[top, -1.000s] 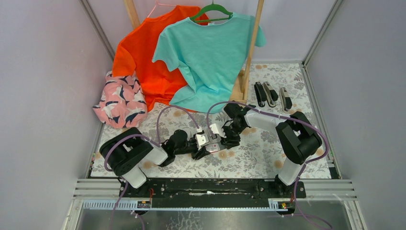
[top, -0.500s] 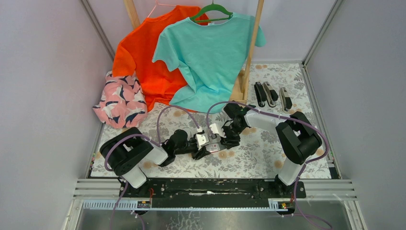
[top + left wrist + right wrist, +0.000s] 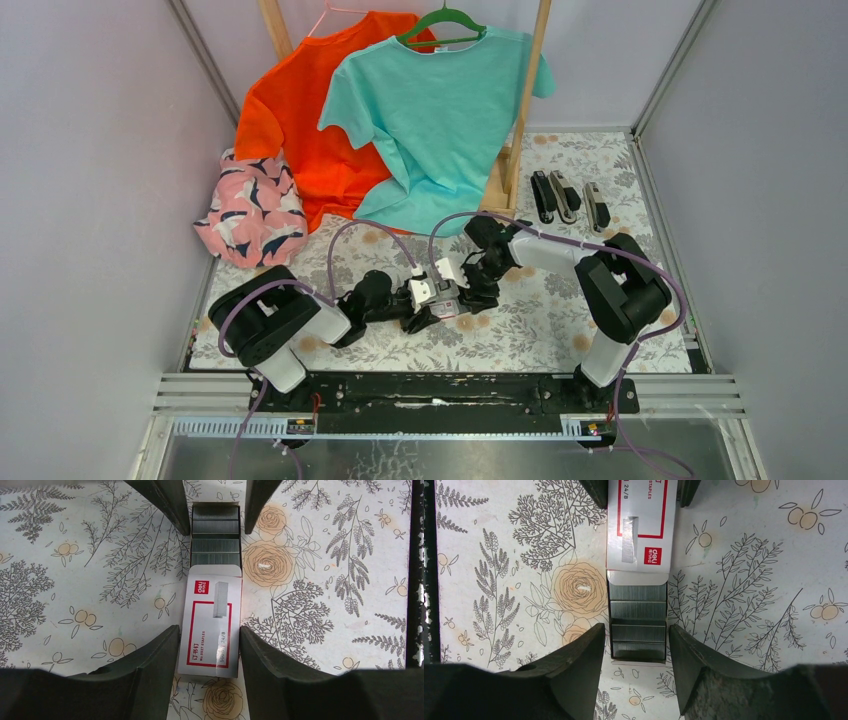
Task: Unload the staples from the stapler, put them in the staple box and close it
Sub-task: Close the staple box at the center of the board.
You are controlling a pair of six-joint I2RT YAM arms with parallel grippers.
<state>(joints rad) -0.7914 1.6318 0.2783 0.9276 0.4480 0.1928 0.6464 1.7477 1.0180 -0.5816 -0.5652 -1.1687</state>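
Left of the tabletop's (image 3: 560, 330) middle, the left gripper (image 3: 209, 630) was seen closed to a middling width on the white-and-red sleeve (image 3: 212, 625) of a staple box. Its fingers (image 3: 150, 670) were set against the sleeve's two long sides, and the sleeve lay flat on the floral cloth. A shallow tray (image 3: 638, 661) stood partly out of the sleeve's end, and the staples (image 3: 639, 610) were packed in it as silvery blocks laid side by side.

Further right, the tray was bracketed by the right gripper (image 3: 636, 630). Its fingers (image 3: 574, 670) were placed just beside the tray's outer walls, at a middling width; whether they pressed on the walls or stood just clear could not be told.

Farthest right, near the back edge, three staplers (image 3: 566, 197) lay side by side, well apart from both grippers. Whether any was loaded could not be seen.

The staples were judged light, smooth and slippery. They seemed stiff along the strip yet liable to snap at the joints if bent or pinched hard, so a strip would best be taken across its narrow width near the middle. A stapler was judged heavier, rigid and hinged. It would best be steadied by the base while the top is swung open.
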